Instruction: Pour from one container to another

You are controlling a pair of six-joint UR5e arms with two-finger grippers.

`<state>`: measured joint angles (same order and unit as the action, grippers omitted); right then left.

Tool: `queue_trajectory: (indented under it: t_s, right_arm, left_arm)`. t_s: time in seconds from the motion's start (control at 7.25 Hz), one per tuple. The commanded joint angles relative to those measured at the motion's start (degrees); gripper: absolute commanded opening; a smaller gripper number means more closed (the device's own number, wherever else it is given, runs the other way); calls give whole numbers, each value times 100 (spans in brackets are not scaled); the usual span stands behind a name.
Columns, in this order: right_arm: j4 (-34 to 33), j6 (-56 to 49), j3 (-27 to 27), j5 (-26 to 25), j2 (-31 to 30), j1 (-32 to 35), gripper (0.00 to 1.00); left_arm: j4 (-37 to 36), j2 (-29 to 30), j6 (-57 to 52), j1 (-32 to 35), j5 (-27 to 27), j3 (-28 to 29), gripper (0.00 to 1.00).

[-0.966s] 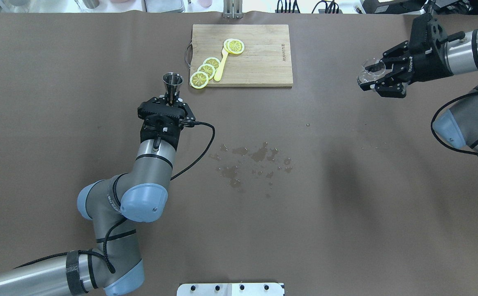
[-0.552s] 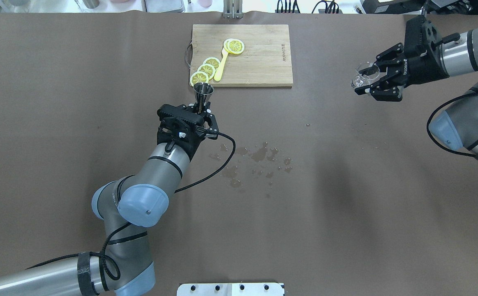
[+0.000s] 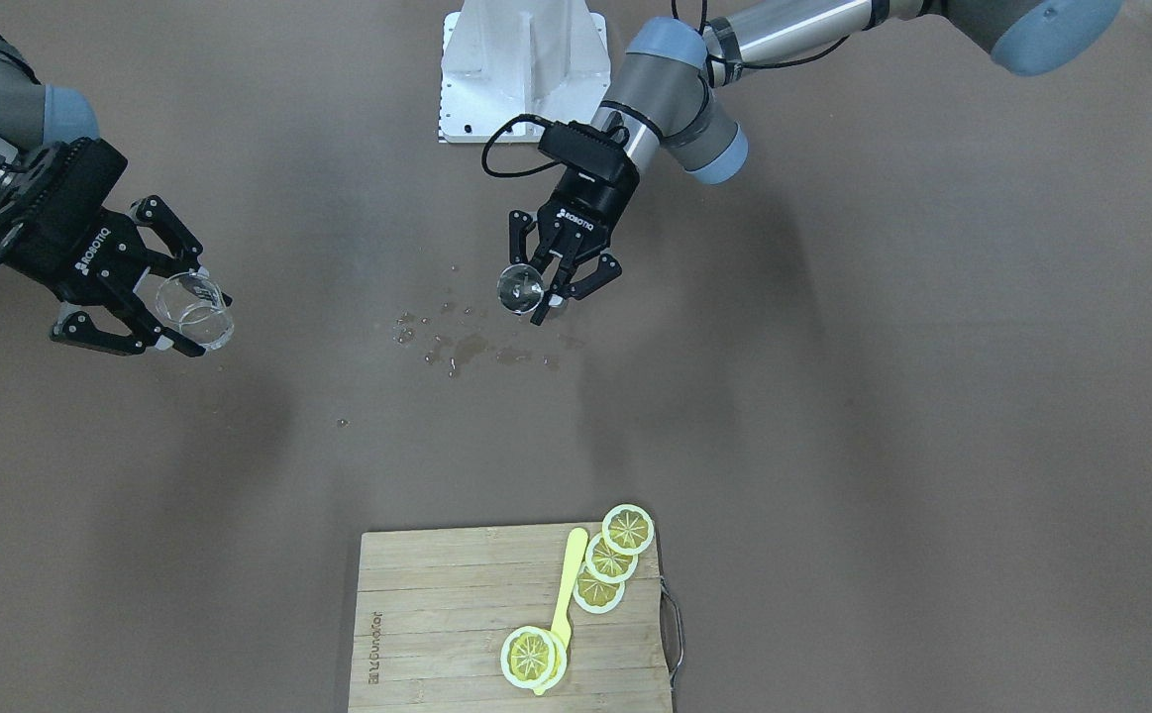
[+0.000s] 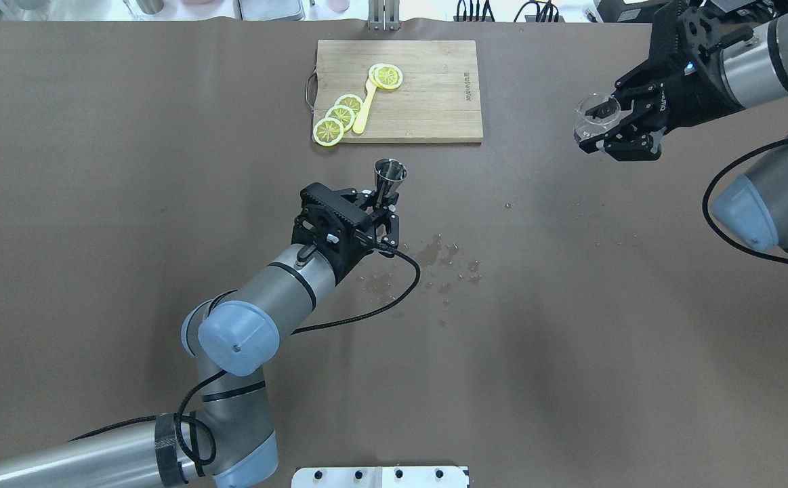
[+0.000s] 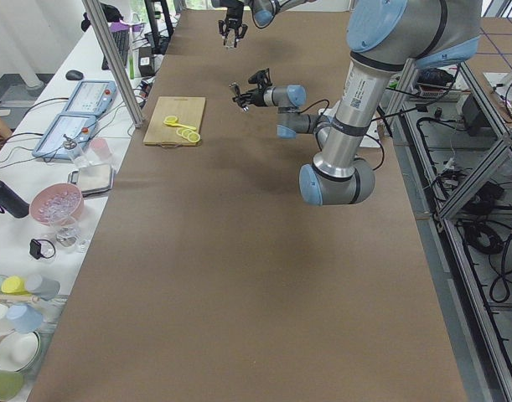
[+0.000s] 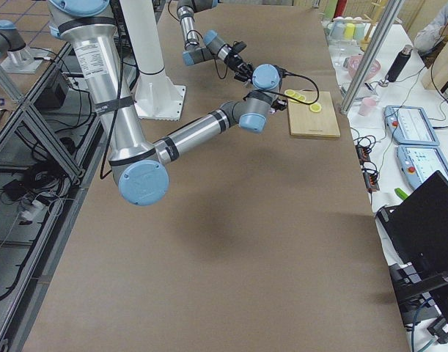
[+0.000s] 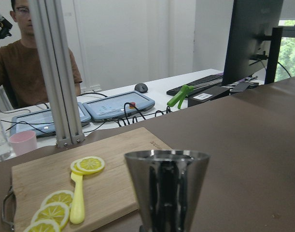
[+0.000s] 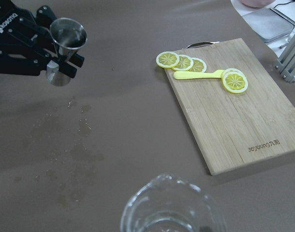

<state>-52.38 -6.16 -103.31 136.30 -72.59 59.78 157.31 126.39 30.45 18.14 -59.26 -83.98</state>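
Note:
A steel jigger (image 4: 390,173) stands upright above the table's middle, and my left gripper (image 4: 383,198) is shut on its narrow waist. The front view shows the jigger (image 3: 519,287) in the left gripper (image 3: 543,289) above the wet patch. It fills the lower left wrist view (image 7: 166,188). A clear glass cup (image 4: 593,115) hangs tilted at the far right, with my right gripper (image 4: 604,133) shut on it. In the front view the glass (image 3: 195,310) sits in the right gripper (image 3: 171,309). The glass rim (image 8: 171,210) shows at the bottom of the right wrist view, with the jigger (image 8: 67,36) far off.
A wooden cutting board (image 4: 427,88) lies at the far middle with lemon slices (image 4: 339,115) and a yellow knife (image 4: 364,107) on it. Spilled liquid (image 4: 427,257) spots the brown table cover near the centre. An operator (image 7: 21,58) sits beyond the far edge.
My left arm has carried the jigger to the right, from beside the board's left corner to the table's middle. The right gripper has risen slightly with the glass.

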Motion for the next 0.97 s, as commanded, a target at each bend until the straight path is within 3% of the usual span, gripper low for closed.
queue_trajectory:
  t_s: [0.0, 0.28, 0.83]
  right_arm:
    - [-1339, -428, -862, -365, -9, -202, 0]
    - [-2185, -631, -1470, -822, -9, -623, 0]
    - [-3372, -1194, -2156, -1445, -9, -1194, 0]
  left_arm:
    - [632, 358, -547, -134, -182, 381, 0]
    - [870, 334, -549, -179, -182, 391, 0]
    - [1179, 351, -566, -258, -182, 408, 0]
